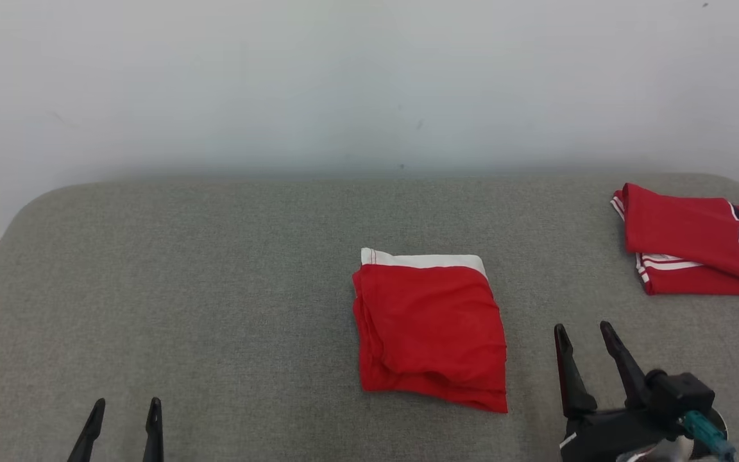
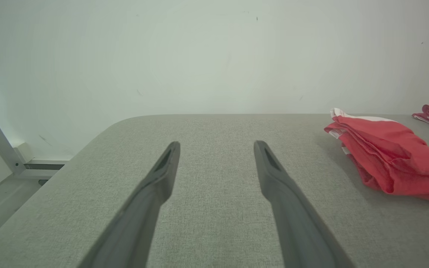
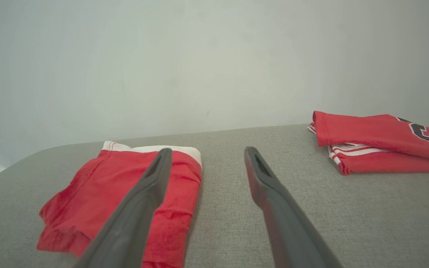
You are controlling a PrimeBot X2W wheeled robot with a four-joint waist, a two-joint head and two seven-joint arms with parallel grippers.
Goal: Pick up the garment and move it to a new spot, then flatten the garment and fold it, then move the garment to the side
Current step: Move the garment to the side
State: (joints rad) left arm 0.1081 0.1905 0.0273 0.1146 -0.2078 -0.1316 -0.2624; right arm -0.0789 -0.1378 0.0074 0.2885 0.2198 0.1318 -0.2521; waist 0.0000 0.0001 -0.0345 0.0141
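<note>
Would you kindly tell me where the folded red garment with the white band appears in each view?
Head view: red garment centre, slightly right.
Left wrist view: red garment at right edge, mid-height.
Right wrist view: red garment lower left.
Shared landmark: numbered red jersey, farther right.

Two folded red pieces — one garment [image 1: 430, 333] with a white band, one jersey [image 1: 696, 247]. Two grippers — left gripper [image 1: 127, 403], right gripper [image 1: 582, 326]. One grey table [image 1: 215, 289].

Matt red cloth garment [image 1: 430, 333] lies on coarse grey woven upholstery [image 1: 215, 308].
</note>
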